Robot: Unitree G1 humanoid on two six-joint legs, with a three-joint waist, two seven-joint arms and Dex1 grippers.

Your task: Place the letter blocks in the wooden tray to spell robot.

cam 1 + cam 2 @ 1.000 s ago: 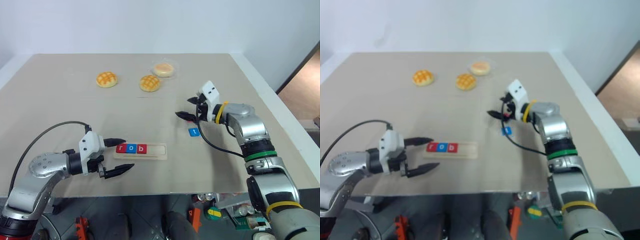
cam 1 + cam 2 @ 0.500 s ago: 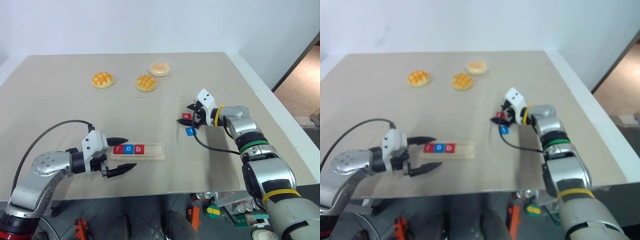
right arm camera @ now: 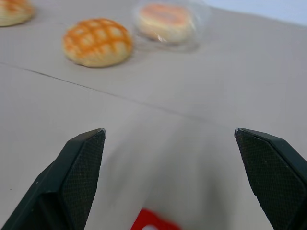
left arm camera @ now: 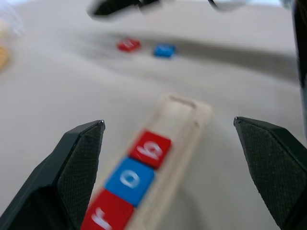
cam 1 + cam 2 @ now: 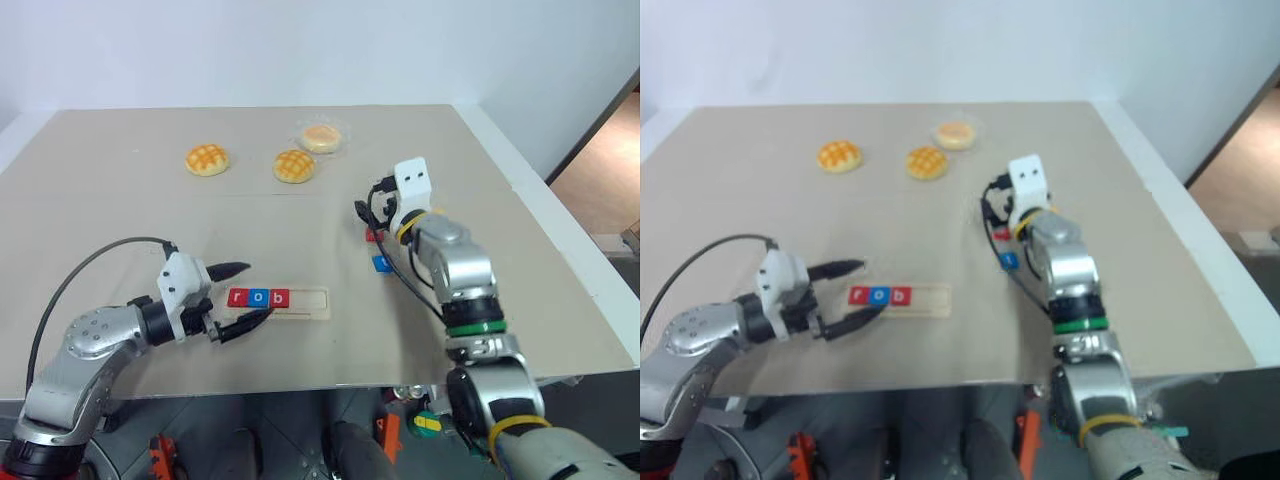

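The wooden tray (image 5: pixel 279 301) lies flat on the tabletop (image 5: pixel 120 215), directly in front of the left claw (image 5: pixel 240 297), its near end between the 2 spread fingers; its long axis runs along the claw's pointing direction, across the tabletop from the robot's left to its right. 3 letter blocks sit edge to edge in the groove at the end nearest the left claw: a red r (image 5: pixel 238 297), a blue o (image 5: pixel 259 297) and a red b (image 5: pixel 279 297). The half of the groove farther from that claw is bare wood. The left claw is released, fingers wide apart and grasping nothing; one fingertip (image 5: pixel 238 268) stands just beyond the tray's far long side, the other just beside its near long edge. The right claw (image 5: pixel 369 207) is likewise released, fingers spread wide in its wrist view and holding nothing. A loose red block (image 5: pixel 371 235) lies flat on the tabletop just below and between the right claw's fingers; its letter cannot be read. A loose blue block (image 5: pixel 381 264) lies just beside the red one, on the side nearer the robot, well apart from the tray. Beyond the right claw lie 2 golden buns (image 5: pixel 294 166) and 1 wrapped bun (image 5: pixel 324 137).
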